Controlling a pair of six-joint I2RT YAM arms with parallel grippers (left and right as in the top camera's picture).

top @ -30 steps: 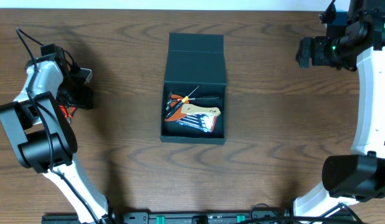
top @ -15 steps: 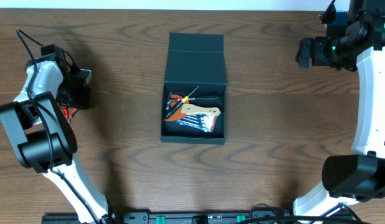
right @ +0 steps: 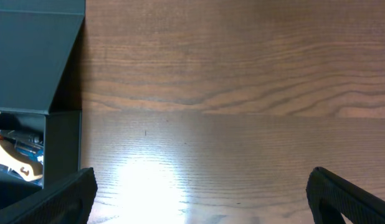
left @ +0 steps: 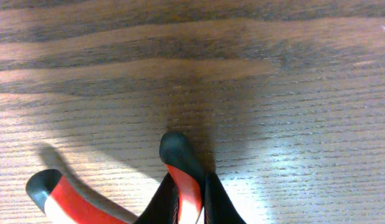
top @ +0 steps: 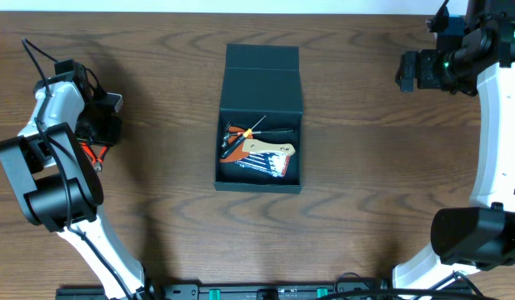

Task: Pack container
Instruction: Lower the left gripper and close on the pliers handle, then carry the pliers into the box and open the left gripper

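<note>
The dark teal container stands open mid-table, its flap lid folded back. Inside lie several hand tools, among them a tan one and a thin red-handled one. At the far left, my left gripper is low over the wood, shut on one handle of red-handled pliers. In the left wrist view the fingers clamp the red handle with a black tip, and the other handle splays left. My right gripper hangs open at the back right, its fingers wide apart over bare wood, the container to its left.
The brown wooden table runs to a pale back edge. Both arm bases stand at the front corners, the left one well in front of the pliers.
My left gripper has closed onto the pliers handle. The container, its contents and the right arm have not moved.
</note>
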